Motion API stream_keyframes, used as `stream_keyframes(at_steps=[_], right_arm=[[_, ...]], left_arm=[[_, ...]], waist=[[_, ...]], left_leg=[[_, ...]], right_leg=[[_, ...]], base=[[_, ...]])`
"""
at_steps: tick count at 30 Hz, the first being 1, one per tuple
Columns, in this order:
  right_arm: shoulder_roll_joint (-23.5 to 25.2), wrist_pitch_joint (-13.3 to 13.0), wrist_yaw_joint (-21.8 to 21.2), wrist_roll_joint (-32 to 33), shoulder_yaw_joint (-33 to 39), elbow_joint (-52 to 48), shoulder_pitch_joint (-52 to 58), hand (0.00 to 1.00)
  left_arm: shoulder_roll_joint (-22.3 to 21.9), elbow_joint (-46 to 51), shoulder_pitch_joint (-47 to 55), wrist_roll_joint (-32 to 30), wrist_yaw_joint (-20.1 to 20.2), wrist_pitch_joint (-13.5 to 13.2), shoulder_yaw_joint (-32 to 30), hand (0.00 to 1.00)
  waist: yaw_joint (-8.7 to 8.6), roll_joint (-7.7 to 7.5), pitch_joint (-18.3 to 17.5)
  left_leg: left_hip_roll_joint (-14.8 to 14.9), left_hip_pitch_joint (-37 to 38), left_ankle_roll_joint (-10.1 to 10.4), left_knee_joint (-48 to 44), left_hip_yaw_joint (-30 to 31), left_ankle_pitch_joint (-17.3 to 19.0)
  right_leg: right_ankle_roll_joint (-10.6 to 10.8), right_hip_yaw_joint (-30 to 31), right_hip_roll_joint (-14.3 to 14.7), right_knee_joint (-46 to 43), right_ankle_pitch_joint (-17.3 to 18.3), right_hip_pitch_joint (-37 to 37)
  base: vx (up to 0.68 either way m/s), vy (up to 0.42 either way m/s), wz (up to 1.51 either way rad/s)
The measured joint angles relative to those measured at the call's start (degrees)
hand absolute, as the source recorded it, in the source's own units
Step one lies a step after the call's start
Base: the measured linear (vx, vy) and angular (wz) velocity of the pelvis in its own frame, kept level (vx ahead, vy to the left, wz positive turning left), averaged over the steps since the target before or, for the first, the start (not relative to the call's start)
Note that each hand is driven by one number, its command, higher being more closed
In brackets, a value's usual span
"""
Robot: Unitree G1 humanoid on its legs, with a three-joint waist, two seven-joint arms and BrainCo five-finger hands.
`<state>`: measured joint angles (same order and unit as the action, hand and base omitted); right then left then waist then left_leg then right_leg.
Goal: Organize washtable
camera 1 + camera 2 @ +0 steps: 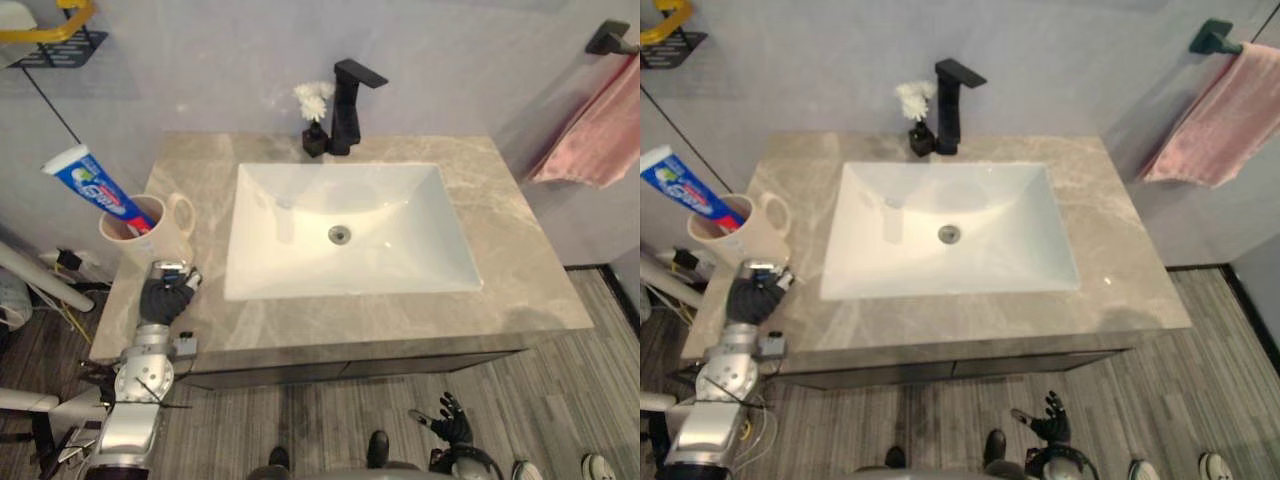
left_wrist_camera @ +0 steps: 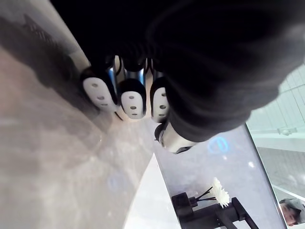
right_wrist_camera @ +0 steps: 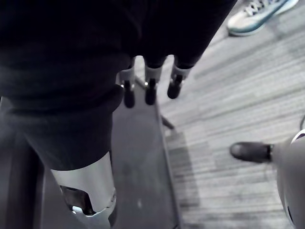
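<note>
A cream mug (image 1: 152, 232) stands on the left end of the grey marble countertop (image 1: 520, 260), with a blue and white toothpaste tube (image 1: 92, 184) leaning out of it to the left. My left hand (image 1: 165, 297) rests on the counter just in front of the mug, touching it; its fingers (image 2: 132, 98) are curled and hold nothing. My right hand (image 1: 450, 420) hangs low in front of the cabinet, over the floor, with its fingers (image 3: 149, 90) straight and empty.
A white rectangular basin (image 1: 345, 235) fills the middle of the counter. Behind it stand a black faucet (image 1: 350, 105) and a small black vase with a white flower (image 1: 315, 125). A pink towel (image 1: 600, 130) hangs at the right wall. A person's shoe (image 3: 257, 14) is on the floor.
</note>
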<state>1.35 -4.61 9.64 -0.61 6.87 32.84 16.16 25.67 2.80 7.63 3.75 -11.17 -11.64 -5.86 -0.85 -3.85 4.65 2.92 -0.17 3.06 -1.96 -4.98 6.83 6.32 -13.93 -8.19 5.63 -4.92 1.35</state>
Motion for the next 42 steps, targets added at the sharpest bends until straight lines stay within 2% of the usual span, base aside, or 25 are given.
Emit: stream_keyframes(at_steps=[9, 16, 31, 42], right_arm=[[-0.62, -0.01, -0.02, -0.01, 0.14, 0.05, 0.00, 0.00], [-0.60, -0.03, -0.03, -0.01, 0.14, 0.05, 0.03, 0.00], [-0.54, -0.05, 0.00, -0.01, 0.15, 0.04, 0.28, 0.00], [-0.57, -0.05, 0.00, -0.01, 0.16, 0.05, 0.07, 0.00]], left_arm=[[2.81, -2.56, -3.33, -0.18, -0.10, 0.08, 0.94, 1.00], [2.74, -3.39, -4.52, -0.51, -0.59, 0.11, 0.94, 1.00], [-2.41, -0.11, -1.18, 0.17, -1.85, -0.10, 0.18, 1.00], [-2.62, -0.21, -0.04, 0.18, -2.00, -0.05, -2.99, 1.00]], waist=[[-0.07, 0.20, 0.12], [-0.66, 0.18, 0.11], [0.10, 0.19, 0.12], [0.17, 0.16, 0.10]], left_leg=[[-0.04, -0.22, 0.01, 0.28, -0.96, 0.02], [-0.04, -0.21, -0.01, 0.28, -1.11, 0.05], [-0.07, -0.20, -0.04, 0.03, -0.14, 0.03], [-0.07, -0.17, -0.05, -0.03, 0.39, 0.02]], right_leg=[[0.02, 0.91, 0.01, -0.01, -0.07, 0.85], [-0.50, 0.97, 0.03, -0.01, -0.65, 0.93], [-0.49, -0.21, -0.01, -0.01, -0.76, 0.34], [-0.50, -0.99, -0.01, -0.02, -0.76, -0.03]], base=[[-0.02, -0.014, -0.05], [-0.02, -0.007, -0.01], [-0.03, -0.014, 0.03], [-0.03, -0.017, 0.03]])
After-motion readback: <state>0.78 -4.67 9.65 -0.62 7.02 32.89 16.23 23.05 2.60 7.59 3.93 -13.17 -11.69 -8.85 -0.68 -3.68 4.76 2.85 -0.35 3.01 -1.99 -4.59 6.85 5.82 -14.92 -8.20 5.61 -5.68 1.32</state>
